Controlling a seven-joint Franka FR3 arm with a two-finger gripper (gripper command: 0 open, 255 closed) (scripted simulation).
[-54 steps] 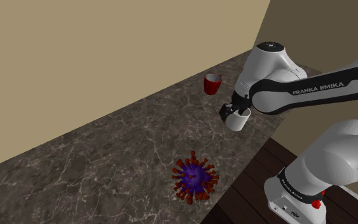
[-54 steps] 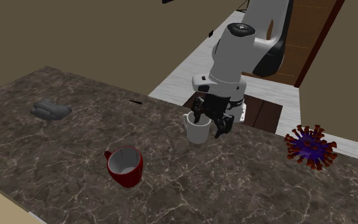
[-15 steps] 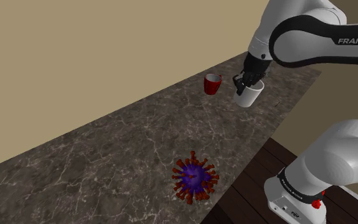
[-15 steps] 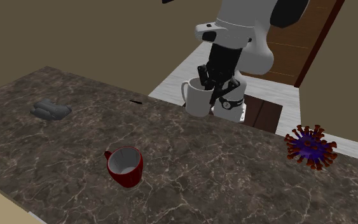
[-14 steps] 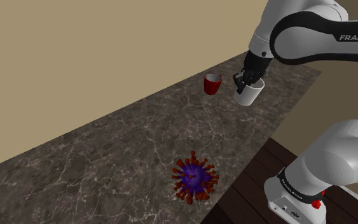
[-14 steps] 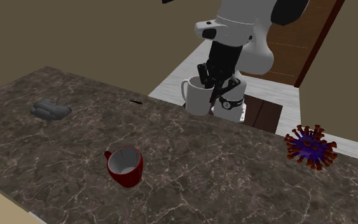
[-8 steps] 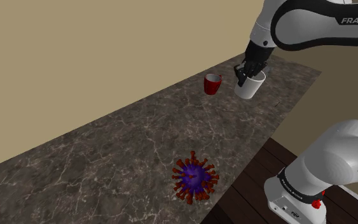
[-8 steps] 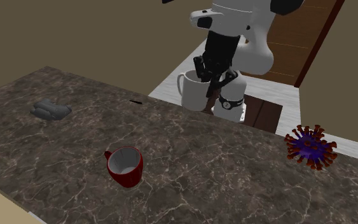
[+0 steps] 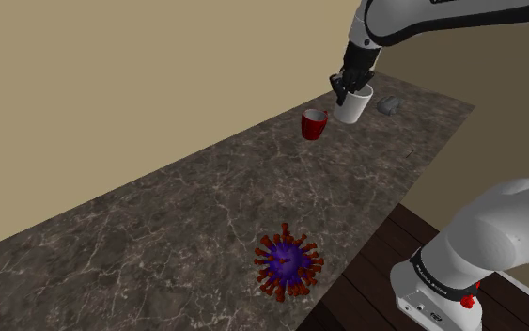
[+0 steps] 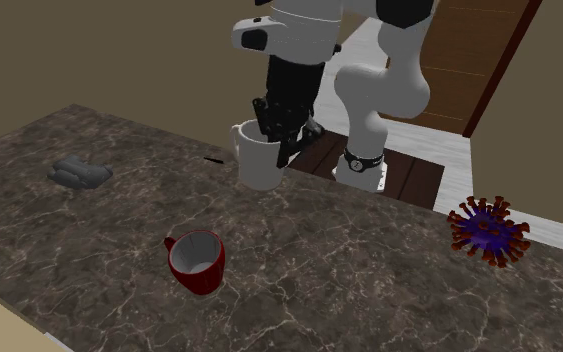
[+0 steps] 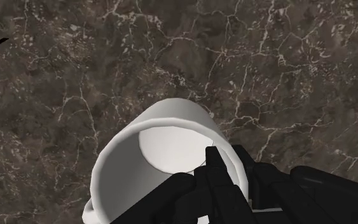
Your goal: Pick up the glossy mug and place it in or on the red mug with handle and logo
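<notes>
A glossy white mug [image 10: 257, 160] hangs in the air over the dark marble counter [image 10: 369, 280], slightly tilted. My black gripper [image 10: 276, 138] is shut on its rim, one finger inside and one outside, as the wrist view shows [image 11: 228, 172] above the white mug [image 11: 161, 156]. The red mug [image 10: 198, 262] with a handle stands upright on the counter, nearer the second exterior view's front and left of the held mug. In the shoulder view the white mug [image 9: 353, 105] in my gripper [image 9: 345, 94] hovers just right of the red mug [image 9: 314, 124].
A purple spiky ball with red tips [image 10: 487, 230] lies at the counter's right end in the second exterior view, near the back edge. A small grey lump [image 10: 79, 173] rests at the far left. A beige wall [image 9: 159, 75] backs the counter.
The arm has risen and carried the white mug to the second exterior view's left, from over the counter's edge by the stand to above the counter, closer to the red mug.
</notes>
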